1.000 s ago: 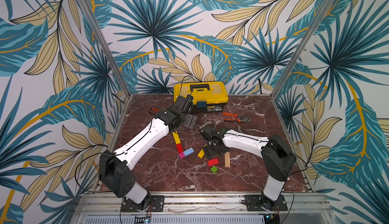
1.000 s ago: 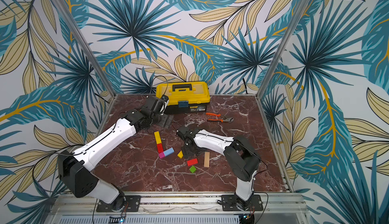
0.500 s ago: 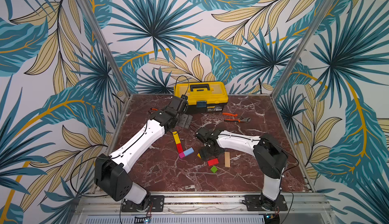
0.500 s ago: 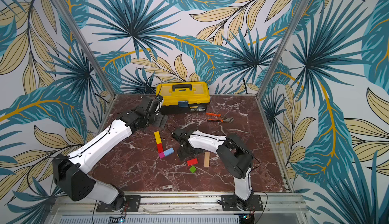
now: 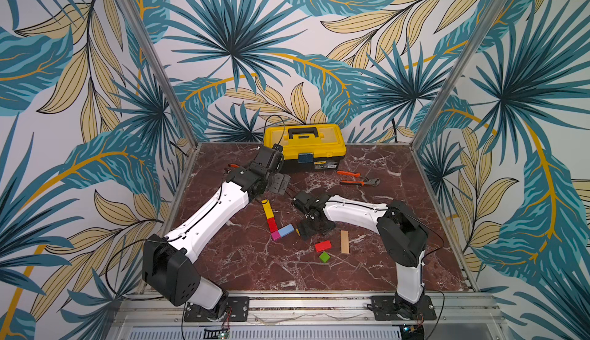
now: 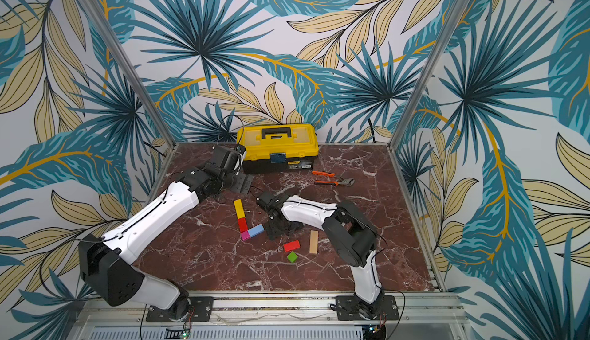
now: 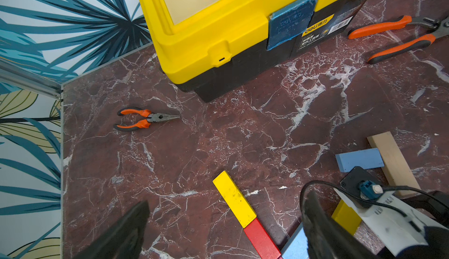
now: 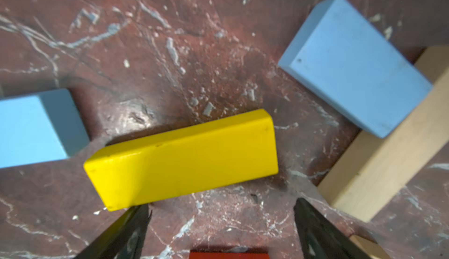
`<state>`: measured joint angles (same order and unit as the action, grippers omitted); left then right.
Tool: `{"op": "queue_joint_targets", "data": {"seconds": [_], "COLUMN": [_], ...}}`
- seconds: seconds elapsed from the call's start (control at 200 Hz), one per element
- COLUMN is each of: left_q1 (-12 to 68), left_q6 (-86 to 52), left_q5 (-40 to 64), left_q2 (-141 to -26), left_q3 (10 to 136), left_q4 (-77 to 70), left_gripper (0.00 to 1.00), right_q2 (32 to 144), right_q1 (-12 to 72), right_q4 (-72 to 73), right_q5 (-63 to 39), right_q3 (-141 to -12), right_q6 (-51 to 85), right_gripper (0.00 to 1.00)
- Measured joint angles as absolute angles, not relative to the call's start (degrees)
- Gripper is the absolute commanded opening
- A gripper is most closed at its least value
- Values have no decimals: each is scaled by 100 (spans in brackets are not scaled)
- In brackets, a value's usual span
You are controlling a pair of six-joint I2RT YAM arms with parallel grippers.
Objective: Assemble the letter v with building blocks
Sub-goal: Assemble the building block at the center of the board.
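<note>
Right gripper [image 8: 218,211] has lowered over the loose yellow bar [image 8: 184,158], lying flat on the surface [image 8: 170,51] beside the half-built V's light-blue block [image 8: 31,129]; both jaws, left gripper [image 5: 281,184] included, stand released. Grasp likely next.

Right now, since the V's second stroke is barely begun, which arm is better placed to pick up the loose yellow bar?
Right. The right gripper hangs open just above the loose yellow bar, beside the V's light-blue block. The left gripper, also open, sits back by the toolbox, farther away.
</note>
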<state>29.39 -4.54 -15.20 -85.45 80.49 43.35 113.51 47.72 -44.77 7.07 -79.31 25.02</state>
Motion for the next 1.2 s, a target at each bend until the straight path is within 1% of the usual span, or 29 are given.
{"op": "queue_joint_targets", "data": {"seconds": [1.202], "left_q1": [2882], "left_q6": [-451], "left_q5": [-1487], "left_q2": [-8545], "left_q3": [8049], "left_q4": [4335], "left_gripper": [99], "right_q2": [11671], "right_q1": [4766], "right_q4": [-4423], "right_q5": [698], "right_q3": [-8322], "right_q6": [2506], "right_gripper": [93]}}
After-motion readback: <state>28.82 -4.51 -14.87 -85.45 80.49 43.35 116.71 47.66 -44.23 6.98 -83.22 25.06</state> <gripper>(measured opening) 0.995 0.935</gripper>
